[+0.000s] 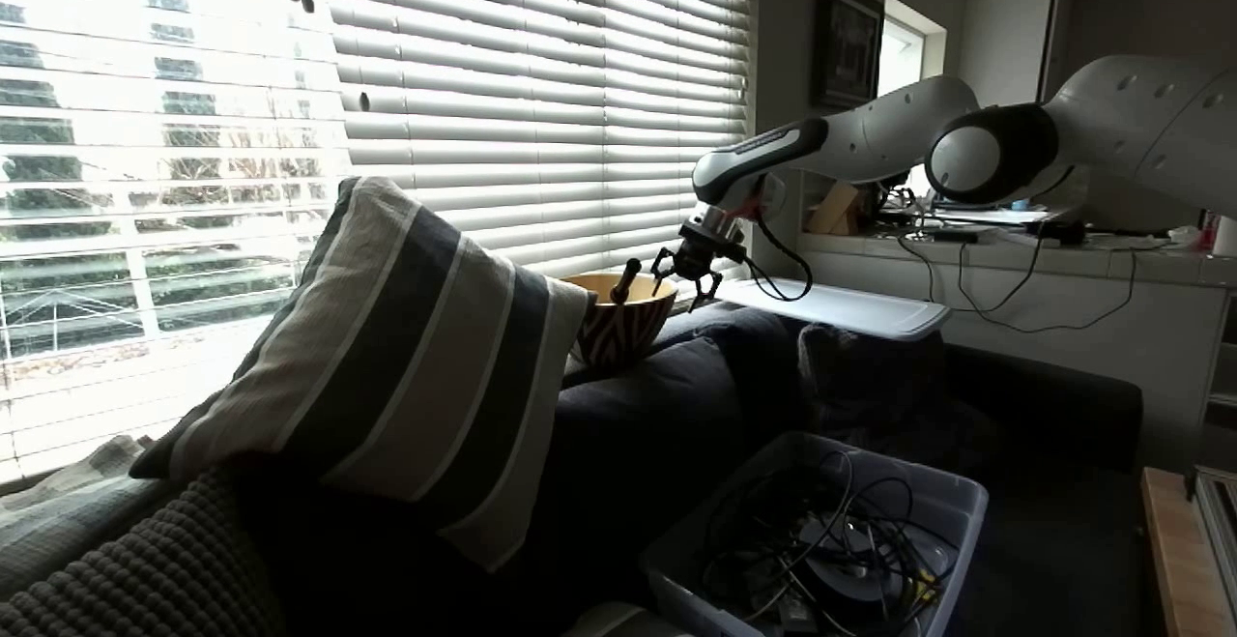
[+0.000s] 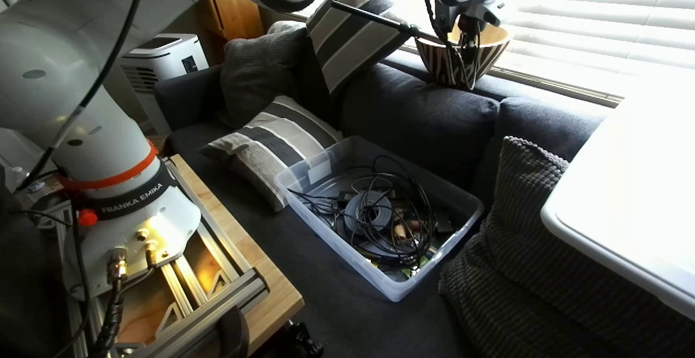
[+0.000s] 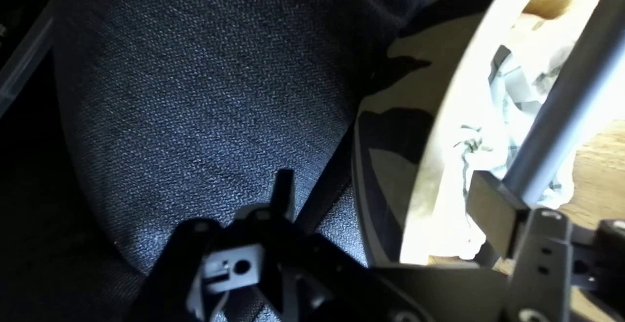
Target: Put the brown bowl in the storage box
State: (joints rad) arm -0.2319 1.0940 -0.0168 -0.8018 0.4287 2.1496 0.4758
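The brown bowl (image 1: 626, 332), with dark patterned sides, rests upright on top of the sofa back by the window; it also shows in an exterior view (image 2: 434, 62). In the wrist view the bowl (image 3: 385, 139) holds a crumpled whitish item and a grey rod (image 3: 561, 102). My gripper (image 1: 676, 297) is at the bowl's rim. In the wrist view its fingers (image 3: 388, 200) are apart, one outside the bowl's wall and one over the inside, near the rod. The storage box (image 2: 336, 241), translucent with cables inside, sits on the sofa seat; both exterior views show it (image 1: 923, 473).
A striped pillow (image 1: 425, 328) leans against the sofa back beside the bowl. White blinds (image 1: 541, 86) hang right behind the bowl. A white lid (image 1: 841, 308) lies at the sofa's end. A dark ribbed pillow (image 2: 505, 249) stands beside the box.
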